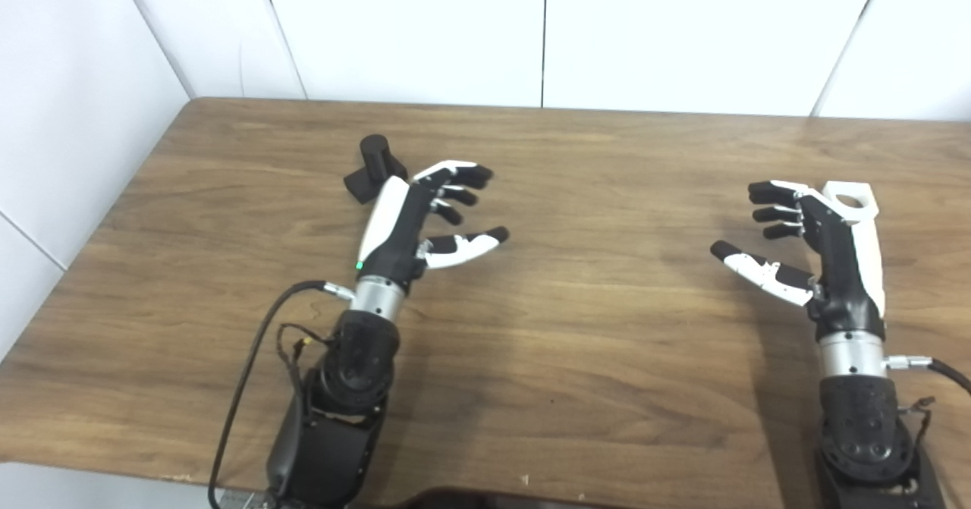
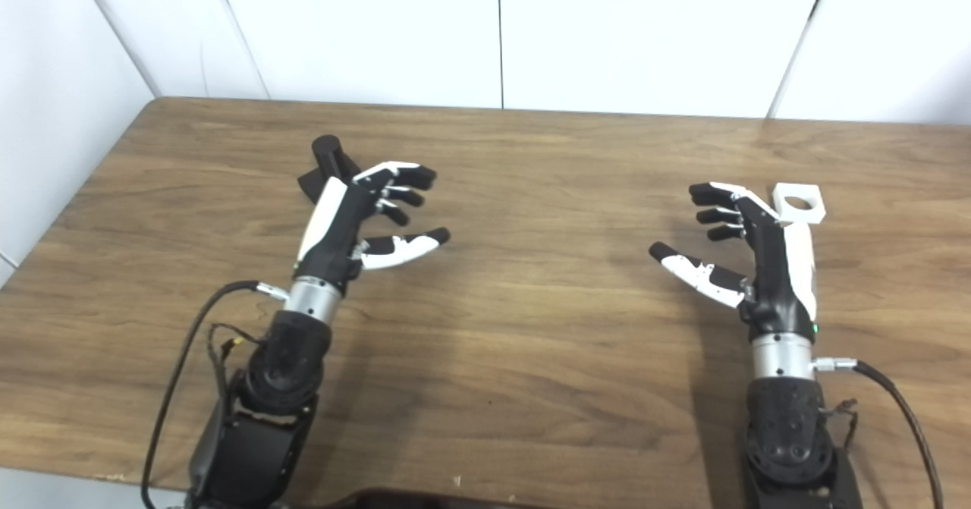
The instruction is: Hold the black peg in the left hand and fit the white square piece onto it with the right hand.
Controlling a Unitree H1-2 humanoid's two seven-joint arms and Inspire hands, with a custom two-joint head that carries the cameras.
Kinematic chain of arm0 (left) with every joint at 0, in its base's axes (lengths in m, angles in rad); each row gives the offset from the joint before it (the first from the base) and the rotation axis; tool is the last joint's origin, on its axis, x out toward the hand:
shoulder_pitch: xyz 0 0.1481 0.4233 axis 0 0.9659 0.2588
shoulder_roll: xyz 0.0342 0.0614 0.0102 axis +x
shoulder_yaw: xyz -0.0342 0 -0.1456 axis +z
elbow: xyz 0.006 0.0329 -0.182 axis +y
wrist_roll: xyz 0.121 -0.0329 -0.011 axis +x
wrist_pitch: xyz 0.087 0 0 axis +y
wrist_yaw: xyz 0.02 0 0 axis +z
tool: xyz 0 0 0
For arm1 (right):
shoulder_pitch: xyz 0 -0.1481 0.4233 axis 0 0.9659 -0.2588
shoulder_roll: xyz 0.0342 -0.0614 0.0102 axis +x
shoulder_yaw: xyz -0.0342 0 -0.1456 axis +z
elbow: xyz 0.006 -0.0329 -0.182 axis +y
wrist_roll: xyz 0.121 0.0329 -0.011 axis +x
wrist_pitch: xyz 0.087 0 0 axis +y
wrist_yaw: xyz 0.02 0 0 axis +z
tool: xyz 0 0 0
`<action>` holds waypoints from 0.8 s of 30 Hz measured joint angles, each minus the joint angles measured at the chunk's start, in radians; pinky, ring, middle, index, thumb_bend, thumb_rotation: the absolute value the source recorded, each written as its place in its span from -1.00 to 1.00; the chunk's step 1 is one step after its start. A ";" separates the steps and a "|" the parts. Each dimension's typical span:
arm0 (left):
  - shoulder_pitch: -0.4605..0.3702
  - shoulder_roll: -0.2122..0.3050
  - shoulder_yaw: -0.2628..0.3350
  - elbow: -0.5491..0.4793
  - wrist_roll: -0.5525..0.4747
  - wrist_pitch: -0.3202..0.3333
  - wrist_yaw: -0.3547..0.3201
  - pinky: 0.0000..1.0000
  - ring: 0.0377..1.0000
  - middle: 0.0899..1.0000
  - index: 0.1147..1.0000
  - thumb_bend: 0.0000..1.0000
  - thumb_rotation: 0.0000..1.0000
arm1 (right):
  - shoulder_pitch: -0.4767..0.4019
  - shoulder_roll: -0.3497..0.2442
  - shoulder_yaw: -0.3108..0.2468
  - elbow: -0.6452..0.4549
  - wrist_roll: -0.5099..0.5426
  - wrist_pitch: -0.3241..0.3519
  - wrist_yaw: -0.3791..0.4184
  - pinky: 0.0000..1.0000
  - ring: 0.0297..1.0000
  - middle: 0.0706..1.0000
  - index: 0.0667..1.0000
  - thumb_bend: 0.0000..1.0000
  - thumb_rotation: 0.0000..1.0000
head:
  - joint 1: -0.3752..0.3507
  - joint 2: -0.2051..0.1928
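The black peg [image 1: 373, 166] lies on the wooden table [image 1: 576, 357], just behind and left of my left hand [image 1: 425, 217]. That hand is open, fingers curled and spread, holding nothing; its back partly hides the peg's base. The white square piece [image 2: 799, 202], with a round hole in its top, rests on the table behind my right hand [image 2: 747, 255]. This hand is open too, thumb pointing inward, apart from the piece. In the left eye view the right hand [image 1: 815, 247] covers part of the white piece [image 1: 851, 199].
White wall panels [image 1: 546, 31] rise behind the table's far edge and along its left side. Cables [image 1: 250, 372] hang from both wrists. A dark object [image 1: 485, 500] shows at the picture's bottom edge near the table's front.
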 measured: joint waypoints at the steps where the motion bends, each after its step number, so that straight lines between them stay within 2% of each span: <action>1: -0.002 0.005 0.001 -0.009 0.016 0.020 0.000 0.09 0.30 0.37 0.25 0.30 -0.72 | 0.000 0.000 0.000 0.000 0.000 0.000 0.000 0.16 0.28 0.35 0.31 0.45 -0.54 | 0.000 -0.002; 8: -0.041 0.041 0.001 -0.013 0.103 0.077 0.002 0.09 0.30 0.35 0.22 0.36 -0.64 | -0.001 0.000 0.000 0.000 0.003 0.000 0.002 0.13 0.27 0.34 0.31 0.41 -0.60 | 0.002 -0.002; 13: -0.075 0.057 0.001 -0.013 0.187 0.127 0.008 0.07 0.30 0.34 0.20 0.35 -0.60 | -0.003 0.000 0.000 0.003 0.002 0.000 0.001 0.16 0.29 0.34 0.30 0.44 -0.58 | 0.005 0.000; 18: -0.113 0.100 0.001 -0.013 0.271 0.162 0.009 0.02 0.33 0.39 0.21 0.35 -0.45 | -0.004 0.000 -0.006 0.007 0.012 0.000 0.001 0.15 0.27 0.34 0.30 0.44 -0.61 | 0.005 -0.005; 24: -0.154 0.142 -0.003 -0.009 0.330 0.201 -0.003 0.10 0.45 0.50 0.26 0.35 -0.31 | -0.005 0.000 -0.007 0.009 0.015 0.000 0.000 0.12 0.26 0.33 0.29 0.45 -0.61 | 0.005 -0.003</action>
